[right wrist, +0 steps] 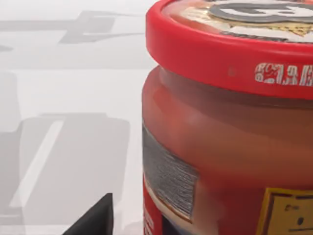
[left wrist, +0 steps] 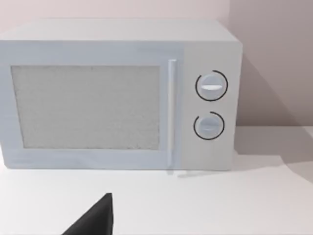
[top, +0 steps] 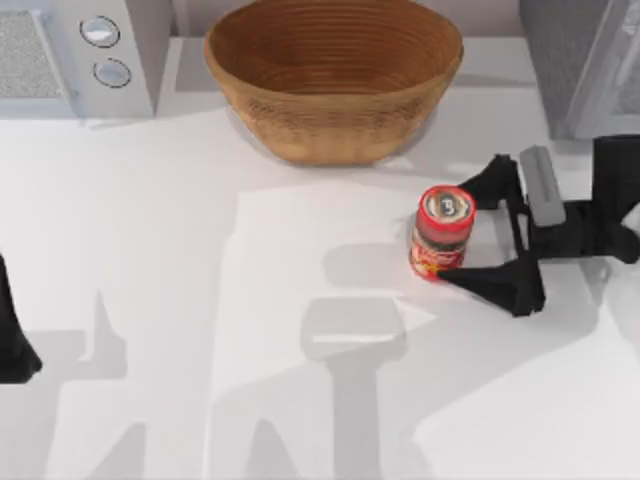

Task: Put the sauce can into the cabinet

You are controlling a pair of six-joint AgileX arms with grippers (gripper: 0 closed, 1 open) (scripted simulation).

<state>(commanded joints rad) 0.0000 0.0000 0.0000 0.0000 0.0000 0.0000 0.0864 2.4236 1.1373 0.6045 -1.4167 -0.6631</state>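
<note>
The sauce can (top: 441, 233) looks like glossy red plastic with a printed paper label. The basket (top: 333, 77) at twelve o'clock is rough woven wicker, the worktop (top: 150, 250) smooth matt white, and the microwave (left wrist: 117, 95) matt pale plastic with a speckled door panel.

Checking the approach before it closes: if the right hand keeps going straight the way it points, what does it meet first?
Likely the sauce can: the open right hand points leftward at it, fingers already flanking its sides.

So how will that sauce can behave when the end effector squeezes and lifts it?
The sauce can looks rigid, so it probably won't deform. Standing upright and taller than wide, it might tip if nudged high. On its side it would likely roll.
</note>
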